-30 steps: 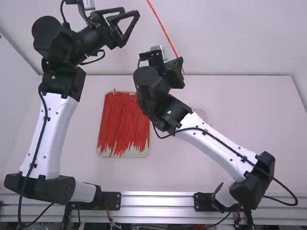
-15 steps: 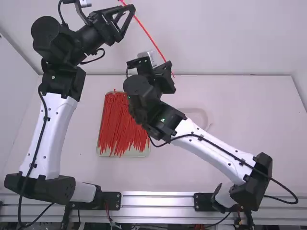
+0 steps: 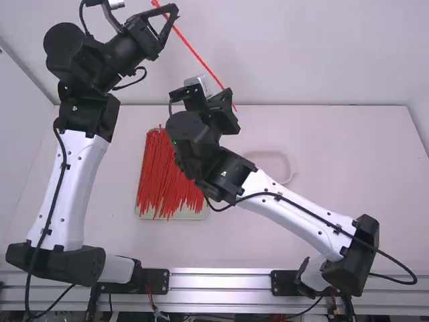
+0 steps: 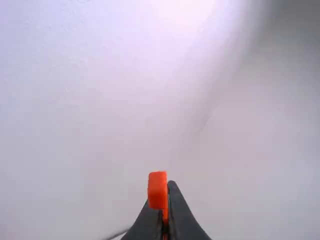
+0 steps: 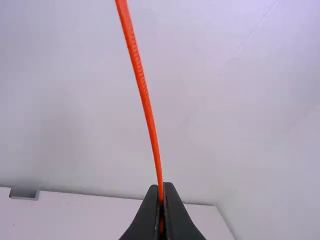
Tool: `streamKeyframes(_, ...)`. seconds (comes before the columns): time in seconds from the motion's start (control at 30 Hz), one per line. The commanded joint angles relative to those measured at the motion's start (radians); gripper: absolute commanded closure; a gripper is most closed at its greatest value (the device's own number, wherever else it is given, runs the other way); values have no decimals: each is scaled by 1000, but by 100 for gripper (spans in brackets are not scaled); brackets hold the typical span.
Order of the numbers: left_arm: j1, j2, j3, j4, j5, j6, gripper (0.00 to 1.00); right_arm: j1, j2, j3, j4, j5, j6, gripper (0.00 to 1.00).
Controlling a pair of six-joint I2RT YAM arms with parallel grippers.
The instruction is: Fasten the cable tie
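1. Right gripper (image 5: 161, 189) is closed tight on the lower end of the cable tie (image 3: 194, 56); its wrist view has the two fingers pressed together with the strap rising straight out from between them. Its arm starts at the near edge, right of the middle. The long white link slants across to the left and the wrist is cocked upward at the top.
2. Under that arm's elbow, a dense pile of spare ties (image 3: 167, 174) lies on a tray (image 3: 175, 217) on the white table (image 3: 348, 168), left of the middle.
3. Above the table's far side, the held tie hangs in the air as one straight line. It slopes from the right gripper up and away toward the wall, touching nothing but the two grippers.
4. Farthest and highest, the left gripper (image 4: 166, 198) is pinched shut on the tie's other end. An orange block pokes out just past its fingertips, which I take to be the head (image 4: 157, 189). The left arm stands nearly upright from its base, with the forearm angled up toward the middle.
5. As I judge it, the tie has been picked up and is stretched between both grippers, but no loop exists yet, so the threading step lies ahead. The next move calls for opening the right gripper to let go of the strap while the left one keeps its hold. The right gripper may need to grip a little back from the tip so that some tail shows. The ends need fine alignment, since a twisted strap would miss the slot.
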Motion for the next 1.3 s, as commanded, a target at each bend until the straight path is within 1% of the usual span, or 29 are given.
streamKeyframes(0.0,-3,-3,-3,7,-6,-2,98,3,-3,35,6,10,0,100)
streamKeyframes(0.07,-4,-3,-3,5,-7,18,98,7,-3,35,7,9,0,100)
streamKeyframes(0.1,-2,-3,-3,3,-7,41,98,10,-3,35,6,8,11,87)
streamKeyframes(0.13,3,-3,-3,3,-7,51,98,12,-3,35,6,2,10,82)
streamKeyframes(0.17,5,-3,-3,-4,-11,64,98,13,-3,35,2,-6,11,69)
streamKeyframes(0.23,9,-3,-3,-14,-21,70,98,13,-3,35,2,-5,20,55)
streamKeyframes(0.27,10,-3,-3,-29,-39,69,98,20,-6,35,-1,-4,33,42)
streamKeyframes(0.3,6,-3,-3,-45,-58,71,98,32,-8,35,-5,-5,33,30)
streamKeyframes(0.43,11,-3,-3,-85,-89,115,98,94,-28,35,-4,-5,2,10)
streamKeyframes(0.47,12,-3,-3,-85,-89,115,98,96,-29,35,-4,-5,0,10)
streamKeyframes(0.5,17,-3,-3,-89,-87,114,98,112,-42,35,-4,-5,-2,7)
streamKeyframes(0.63,20,-3,-3,-92,-86,137,98,161,-91,35,-31,-9,-1,0)
streamKeyframes(0.67,19,-3,-3,-97,-87,138,98,190,-119,35,-31,-5,-1,1)
streamKeyframes(0.8,23,-3,-3,-102,-73,171,98,249,-191,33,-43,-16,-2,2)
streamKeyframes(0.93,24,-3,-3,-98,-23,201,98,266,-284,33,-155,-93,38,2)
streamKeyframes(1.03,21,-3,-3,-98,12,219,98,238,-357,33,-264,-176,106,2)
streamKeyframes(1.07,20,-3,-3,-98,40,243,98,208,-400,33,-344,-267,151,2)
streamKeyframes(1.1,21,-3,-3,-98,54,249,98,191,-418,33,-379,-319,172,2)
streamKeyframes(1.13,22,-3,-3,-99,86,266,98,155,-454,33,-445,-424,210,2)
streamKeyframes(1.17,22,-3,-3,-99,97,270,98,146,-462,33,-460,-453,218,2)
streamKeyframes(1.23,21,-3,-3,-98,188,320,98,68,-515,33,-554,-674,256,2)
streamKeyframes(1.27,21,-3,-3,-99,231,338,98,13,-539,33,-593,-809,268,2)
